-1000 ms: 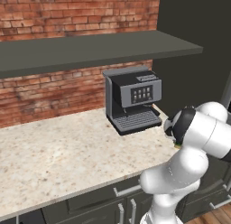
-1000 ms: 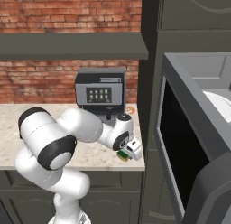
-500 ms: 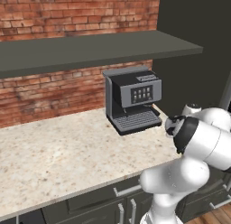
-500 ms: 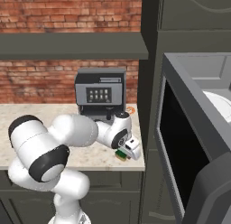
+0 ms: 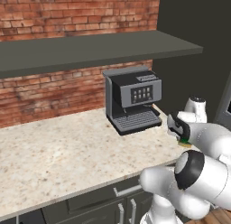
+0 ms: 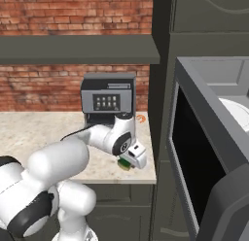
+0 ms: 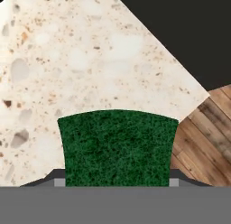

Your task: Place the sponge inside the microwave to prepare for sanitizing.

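Observation:
The sponge (image 7: 117, 146), green on top, is held just above the speckled counter near its front right corner, and in the hand view it spans the whole gap between my fingertips (image 7: 59, 180). My gripper (image 6: 129, 159) points down onto the sponge (image 6: 124, 163) and is shut on its sides. The left base view shows a yellow-green edge of the sponge (image 5: 184, 142) under the hand (image 5: 180, 130). The microwave (image 6: 204, 89) stands to the right of the counter with its dark-glass door (image 6: 194, 162) swung open. The white plate (image 6: 237, 108) shows inside it.
A grey coffee machine (image 6: 108, 100) stands at the back of the counter (image 6: 29, 133) just behind my hand. A dark shelf (image 5: 90, 49) hangs above it against the brick wall. A dark cabinet panel (image 6: 161, 84) separates the counter from the microwave. Wooden floor (image 7: 203, 137) lies past the counter's corner.
My arm's elbow has swung down and away from the hand while the gripper stayed over the sponge. The jaws have narrowed slightly on it.

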You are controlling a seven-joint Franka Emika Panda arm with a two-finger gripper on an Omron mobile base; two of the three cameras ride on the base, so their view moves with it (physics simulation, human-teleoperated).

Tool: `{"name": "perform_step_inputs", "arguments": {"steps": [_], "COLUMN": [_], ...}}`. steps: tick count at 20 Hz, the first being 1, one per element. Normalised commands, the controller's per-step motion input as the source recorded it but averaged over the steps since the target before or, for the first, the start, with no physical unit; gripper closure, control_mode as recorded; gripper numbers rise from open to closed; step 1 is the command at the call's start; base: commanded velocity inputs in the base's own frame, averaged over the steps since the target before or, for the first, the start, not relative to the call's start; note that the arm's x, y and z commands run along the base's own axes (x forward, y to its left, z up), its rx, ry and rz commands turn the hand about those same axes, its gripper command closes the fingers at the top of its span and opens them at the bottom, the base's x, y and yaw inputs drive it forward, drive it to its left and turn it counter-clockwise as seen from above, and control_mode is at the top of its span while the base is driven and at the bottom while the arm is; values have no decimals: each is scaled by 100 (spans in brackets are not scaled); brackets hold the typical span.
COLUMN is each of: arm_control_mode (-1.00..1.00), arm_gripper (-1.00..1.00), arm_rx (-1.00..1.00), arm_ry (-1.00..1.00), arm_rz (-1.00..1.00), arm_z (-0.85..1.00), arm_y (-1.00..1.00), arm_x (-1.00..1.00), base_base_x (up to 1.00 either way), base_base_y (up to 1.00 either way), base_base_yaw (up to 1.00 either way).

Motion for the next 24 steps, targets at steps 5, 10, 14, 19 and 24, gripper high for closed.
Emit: {"name": "perform_step_inputs", "arguments": {"steps": [5, 10, 14, 19, 24], "arm_control_mode": [-100, -100, -100, -100, -100], "arm_gripper": [100, 100, 100, 100, 100], "arm_rx": [0, 0, 0, 0, 0], "arm_ry": [0, 0, 0, -1, -3], "arm_rz": [0, 1, 3, 6, 7], "arm_z": [47, 42, 39, 40, 43], "arm_y": [22, 22, 21, 23, 19], "arm_x": [-38, -41, -42, -42, -35], "base_base_x": [0, 0, 0, 0, 0], "base_base_y": [0, 0, 0, 0, 0], "base_base_yaw": [0, 0, 0, 0, 0]}}
